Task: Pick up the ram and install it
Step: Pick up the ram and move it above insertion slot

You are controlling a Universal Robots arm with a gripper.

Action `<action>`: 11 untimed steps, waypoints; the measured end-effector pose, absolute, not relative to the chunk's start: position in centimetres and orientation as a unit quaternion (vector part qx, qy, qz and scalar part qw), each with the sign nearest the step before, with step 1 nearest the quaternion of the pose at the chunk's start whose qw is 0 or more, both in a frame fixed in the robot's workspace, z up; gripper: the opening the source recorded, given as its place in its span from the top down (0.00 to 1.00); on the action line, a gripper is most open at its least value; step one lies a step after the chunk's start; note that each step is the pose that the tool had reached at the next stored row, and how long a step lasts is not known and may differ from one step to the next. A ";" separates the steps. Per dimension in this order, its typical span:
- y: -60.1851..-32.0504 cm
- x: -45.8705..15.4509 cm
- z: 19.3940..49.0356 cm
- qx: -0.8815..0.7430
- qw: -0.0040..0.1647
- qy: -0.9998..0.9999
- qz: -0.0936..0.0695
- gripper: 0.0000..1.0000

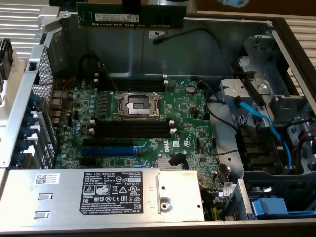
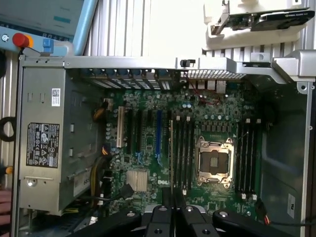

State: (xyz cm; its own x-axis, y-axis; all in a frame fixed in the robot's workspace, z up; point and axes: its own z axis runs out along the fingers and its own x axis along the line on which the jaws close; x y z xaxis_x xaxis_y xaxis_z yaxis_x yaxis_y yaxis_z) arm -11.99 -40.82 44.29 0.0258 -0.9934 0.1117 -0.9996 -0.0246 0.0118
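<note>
The ram (image 1: 131,16) is a long dark-green stick with black chips and a white label. It hangs level above the far wall of the open computer case, and my gripper (image 1: 131,5) is shut on its top edge. In the wrist view the ram (image 2: 171,148) shows edge-on as a thin dark line running out from between my gripper's (image 2: 172,200) black fingers. Below lies the green motherboard (image 1: 187,118). Its long black slots (image 1: 131,129) with white end clips sit on the near side of the processor socket (image 1: 137,104). More black slots (image 1: 131,85) sit on the far side.
A blue slot (image 1: 107,149) lies nearer than the black ones. The silver power supply (image 1: 98,192) fills the near side. Blue and black cables (image 1: 256,118) and drive bays sit at the exterior view's right. The case's metal walls (image 1: 212,44) ring the board.
</note>
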 end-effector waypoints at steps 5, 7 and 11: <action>-40.6 -12.0 44.3 0.714 0.041 -0.697 0.038 0.88; -40.6 -12.0 44.3 0.714 0.032 -0.698 0.047 0.88; -40.6 -12.0 44.2 0.712 0.004 -0.700 0.060 0.88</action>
